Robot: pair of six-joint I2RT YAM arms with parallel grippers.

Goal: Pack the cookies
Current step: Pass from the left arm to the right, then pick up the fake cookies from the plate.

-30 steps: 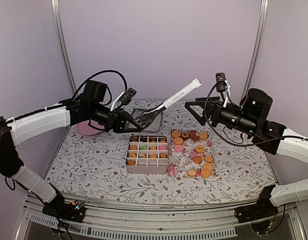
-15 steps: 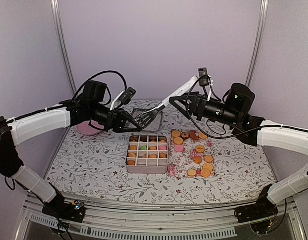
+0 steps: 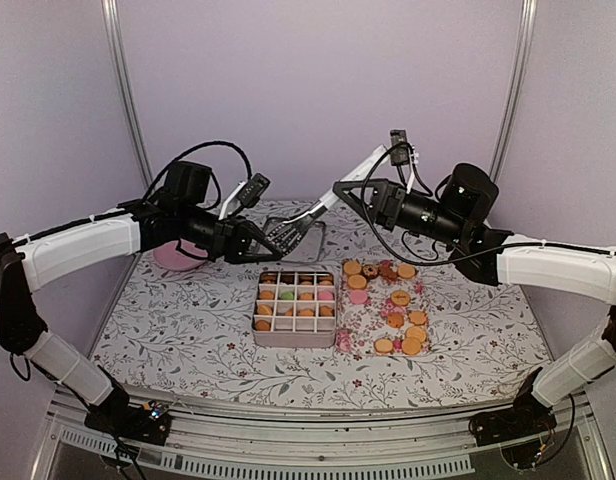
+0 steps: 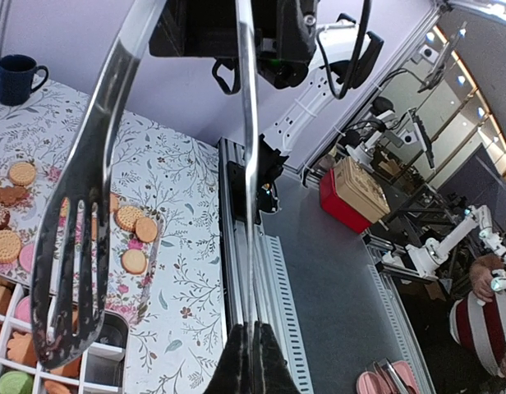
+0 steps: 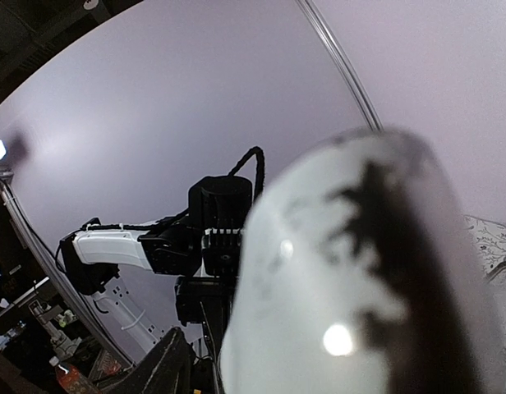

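Loose cookies [image 3: 400, 298] lie on a floral tray [image 3: 363, 335] right of centre; more sit in the cells of a white divided box [image 3: 294, 338]. Above the box hang metal tongs [image 3: 288, 232] with a slotted head and a white handle [image 3: 366, 168]. My left gripper [image 3: 262, 240] is shut on one thin metal blade [image 4: 248, 205] of the tongs, fingertips pressed together [image 4: 253, 328]. My right gripper [image 3: 350, 190] straddles the white handle [image 5: 360, 271], which fills its wrist view. One finger [image 5: 167, 365] shows, still apart from the handle; the other is hidden.
A pink plate [image 3: 171, 258] lies at the back left behind my left arm. A dark mug [image 4: 16, 78] stands on the floral cloth at the far right corner. The table's metal rail [image 4: 236, 213] runs along the near edge.
My right arm has swung left and forward from the right side until its jaws reach the white handle, narrowing as it came. The left arm has stayed put, but the tongs' handle has tilted up more steeply.
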